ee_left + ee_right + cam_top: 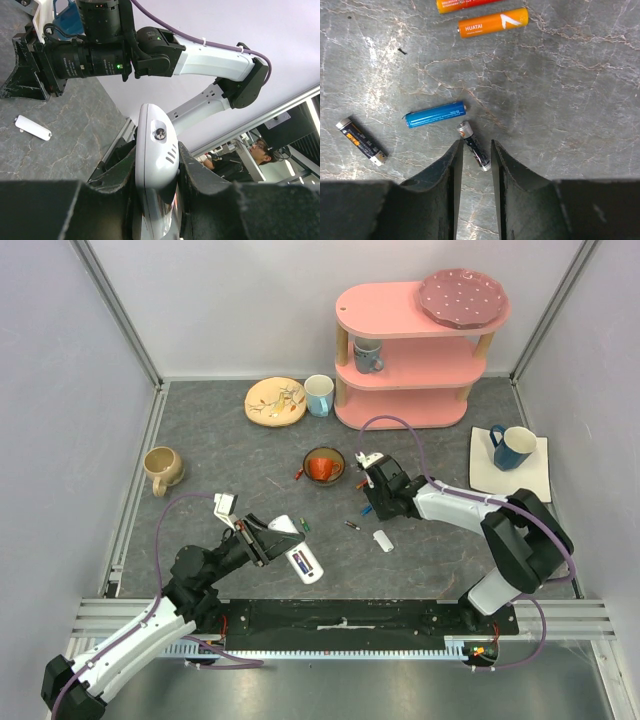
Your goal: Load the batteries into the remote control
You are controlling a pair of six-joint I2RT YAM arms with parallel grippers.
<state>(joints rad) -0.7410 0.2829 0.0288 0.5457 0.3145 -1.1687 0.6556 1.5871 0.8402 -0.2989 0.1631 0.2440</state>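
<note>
Leftward first: gripping the remote control [156, 150] edge-on between the pads of the left gripper [157, 175], clamped firm, seemingly lifted clear of the table, open battery bay facing up in the top view. Further right, loose on the mat, a small white battery cover [383, 539], well apart from the handset. Right again, to the matter in hand: straddling a dark battery [473, 145] with the right gripper [475, 152], parted narrowly, with a sliver of mat visible on either side, so not yet pinching. Dead ahead of that claw, near end between the fingers, long axis slanted only a little off the fingers' own line, so probably squeezable across its width once shut. Far nearer the right arm than the left. Just beside it, a blue battery [435, 115], close enough to get nudged; farther left in the wrist view, a second dark battery [361, 141]; above, an orange battery [492, 22]. Underneath, grey marbled mat [440, 560], flat and hard, likely to let a thin cylinder roll. Around, pale walls, a brown bowl holding an orange cup [324, 466] near the batteries, a pink shelf [410, 370] at the back.
</note>
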